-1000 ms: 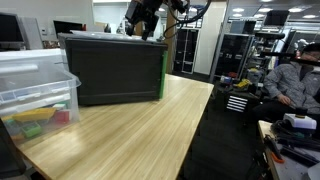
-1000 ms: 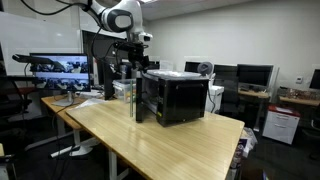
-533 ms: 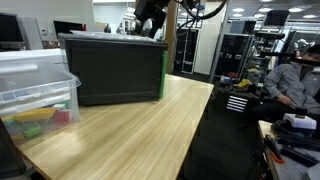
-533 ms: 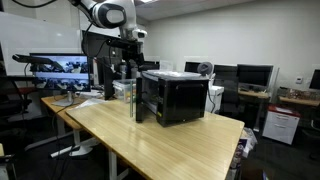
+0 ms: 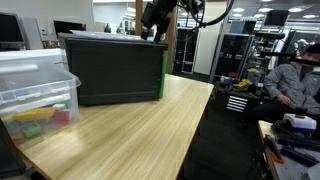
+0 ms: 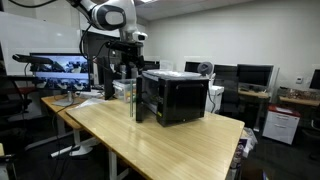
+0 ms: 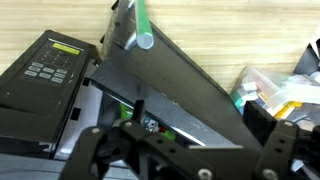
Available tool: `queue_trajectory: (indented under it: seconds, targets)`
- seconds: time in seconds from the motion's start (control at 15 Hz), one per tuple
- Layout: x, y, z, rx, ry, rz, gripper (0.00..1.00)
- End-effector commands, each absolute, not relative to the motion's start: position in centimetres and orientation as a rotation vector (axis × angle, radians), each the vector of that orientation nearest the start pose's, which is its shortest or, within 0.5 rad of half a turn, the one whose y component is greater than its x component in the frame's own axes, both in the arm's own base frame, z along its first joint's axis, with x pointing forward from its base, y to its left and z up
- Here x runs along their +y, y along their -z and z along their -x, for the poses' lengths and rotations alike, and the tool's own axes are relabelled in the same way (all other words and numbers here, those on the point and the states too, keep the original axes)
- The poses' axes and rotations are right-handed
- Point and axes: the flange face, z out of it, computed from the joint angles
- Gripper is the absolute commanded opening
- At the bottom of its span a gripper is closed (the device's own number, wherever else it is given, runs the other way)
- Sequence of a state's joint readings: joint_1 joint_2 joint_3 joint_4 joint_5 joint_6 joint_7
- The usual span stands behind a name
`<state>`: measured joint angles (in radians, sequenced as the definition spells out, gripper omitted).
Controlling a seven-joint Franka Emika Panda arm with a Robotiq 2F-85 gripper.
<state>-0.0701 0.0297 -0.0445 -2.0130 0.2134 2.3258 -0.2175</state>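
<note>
A black microwave (image 5: pixel 112 68) (image 6: pixel 175 97) stands at the far end of a wooden table (image 5: pixel 130 135). From above, the wrist view shows its keypad panel (image 7: pixel 45 65) and its door (image 7: pixel 170 80) swung partly out, with a green bar handle (image 7: pixel 141 25). Colourful bits show in the gap behind the door. My gripper (image 7: pixel 200 118) hangs above the door's top edge, open, nothing between its black fingers (image 7: pixel 263 125). In both exterior views the gripper (image 5: pixel 152 24) (image 6: pixel 128 60) hovers over the microwave's door side, touching nothing.
A clear plastic bin (image 5: pixel 35 88) (image 7: pixel 277 85) of colourful items sits beside the microwave. A seated person (image 5: pixel 296 75) and shelving are past the table's right edge. Monitors (image 6: pixel 60 68) and desks (image 6: pixel 265 95) ring the table.
The arm has shifted a little sideways above the microwave's top over the last second. The jaws have stayed open and the microwave has not moved.
</note>
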Motion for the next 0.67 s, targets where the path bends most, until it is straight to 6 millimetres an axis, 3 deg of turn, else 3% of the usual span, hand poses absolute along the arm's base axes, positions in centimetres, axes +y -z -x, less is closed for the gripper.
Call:
queue_trajectory:
  seconds: [0.0,0.6]
  targets:
    - [-7.8,-47.2,-57.1,0.001,0.509,3.013,1.00]
    - [-9.4,-46.5,-57.1,-0.153,0.590,3.034,1.00]
